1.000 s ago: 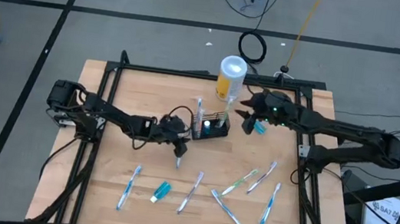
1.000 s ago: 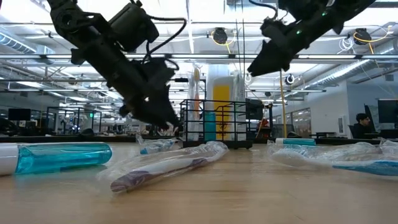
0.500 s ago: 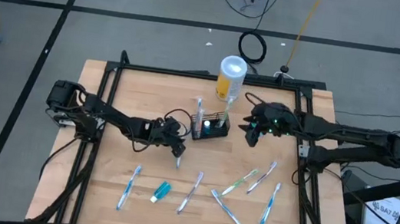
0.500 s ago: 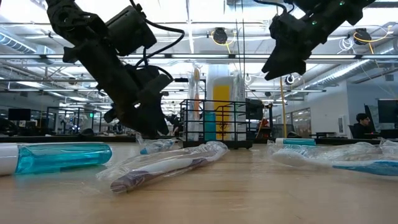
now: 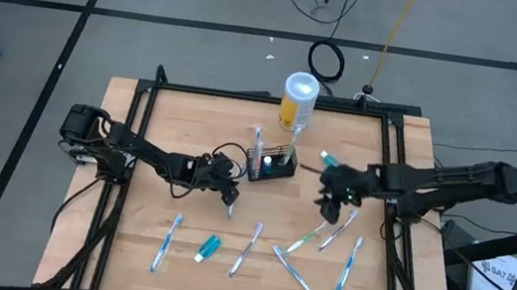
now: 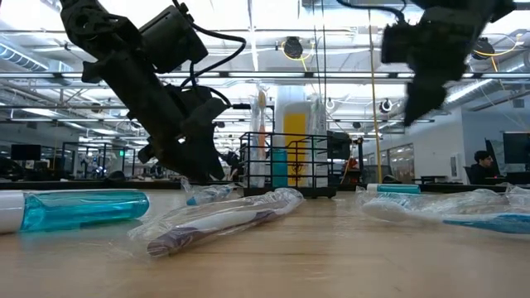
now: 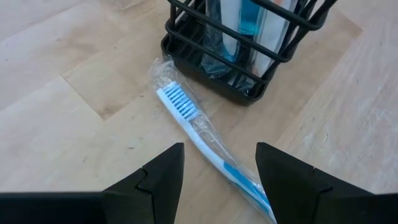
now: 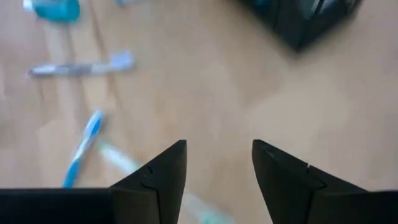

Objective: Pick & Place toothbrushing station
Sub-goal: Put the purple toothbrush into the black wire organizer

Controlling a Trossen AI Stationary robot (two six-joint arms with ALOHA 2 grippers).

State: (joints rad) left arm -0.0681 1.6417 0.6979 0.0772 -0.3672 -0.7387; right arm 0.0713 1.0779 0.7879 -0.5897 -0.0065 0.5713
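High view, basket (image 5: pixel 273 166): black wire mesh, on the table (image 5: pixel 161 122) near its middle toward the far edge, holding upright wrapped toothbrushes and a blue tube; no gripper touches it
Canister (image 5: pixel 298 100): white and yellow, just beyond the basket, at the table's far edge
Left gripper (image 5: pixel 230 198): low over the table, just beside the basket's near-left corner, fingers apart, holding nothing
Left wrist view: both dark fingers (image 7: pixel 163 174) stand spread with the handle of a wrapped blue-bristled toothbrush (image 7: pixel 205 137) between them, its head close to the basket (image 7: pixel 249 53)
Right gripper (image 5: pixel 331 209): to the right of the basket, well apart from it, above the loose toothbrushes; fingers apart, nothing between them
Right wrist view: fingers (image 8: pixel 158 177) spread over bare wood, blurred toothbrushes beyond
Loose items, high view: a blue tube (image 5: pixel 328 160) right of the basket; wrapped toothbrushes (image 5: pixel 309 237) scattered along the near half of the table; a small teal tube (image 5: pixel 209 248) near the front
Low view: left gripper (image 6: pixel 192 157) close beside the basket (image 6: pixel 288 165); right gripper (image 6: pixel 418 103) hangs high on the picture's right; a large teal tube (image 6: pixel 74 209) lies in the foreground
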